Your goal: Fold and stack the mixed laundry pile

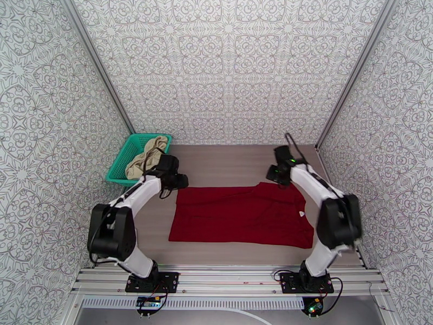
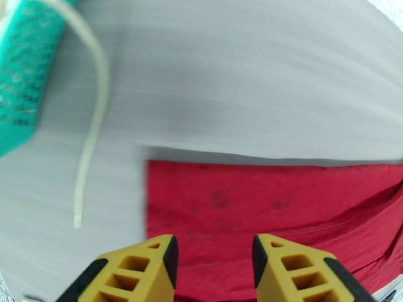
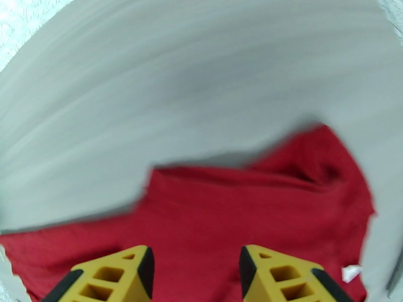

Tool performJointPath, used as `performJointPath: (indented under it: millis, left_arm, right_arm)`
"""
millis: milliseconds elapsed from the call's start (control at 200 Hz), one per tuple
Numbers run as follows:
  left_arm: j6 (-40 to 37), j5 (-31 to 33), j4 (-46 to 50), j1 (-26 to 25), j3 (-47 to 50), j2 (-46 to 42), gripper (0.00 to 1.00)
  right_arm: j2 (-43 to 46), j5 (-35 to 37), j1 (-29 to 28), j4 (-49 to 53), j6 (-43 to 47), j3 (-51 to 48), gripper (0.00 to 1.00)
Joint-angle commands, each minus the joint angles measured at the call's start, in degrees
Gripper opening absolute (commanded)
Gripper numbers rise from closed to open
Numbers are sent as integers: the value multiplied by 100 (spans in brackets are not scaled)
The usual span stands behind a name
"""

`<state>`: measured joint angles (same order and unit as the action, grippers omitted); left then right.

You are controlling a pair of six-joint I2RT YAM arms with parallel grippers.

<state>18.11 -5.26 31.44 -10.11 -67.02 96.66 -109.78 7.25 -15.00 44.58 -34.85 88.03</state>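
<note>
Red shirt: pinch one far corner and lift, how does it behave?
Likely floppy: the red shirt lies flat with soft creases, so it should drape from one pinch. Probably light and thin; pushing would likely bunch it, as at its rumpled edge.

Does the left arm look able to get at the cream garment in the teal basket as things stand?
Probably yes. The left end effector is open and empty beside the teal basket, whose top is open; the cream garment lies heaped there with nothing over it.
</note>
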Motion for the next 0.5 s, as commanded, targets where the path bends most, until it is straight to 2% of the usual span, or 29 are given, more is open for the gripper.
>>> performJointPath:
  millis: [0,160,375,495]
  left_arm:
    - [190,-330,-158,-150,-13,361,44]
    - [308,-432,-517,-307,312,578,44]
    - [301,-407,-697,-190,686,687,43]
    - [291,-465,-785,-98,863,650,43]
  right_arm:
    - [-687,447,-220,729,-444,675,50]
    - [-1164,443,-477,756,-642,987,50]
    - [-1659,566,-586,969,-720,1379,50]
    - [-1750,652,-591,962,-801,1361,43]
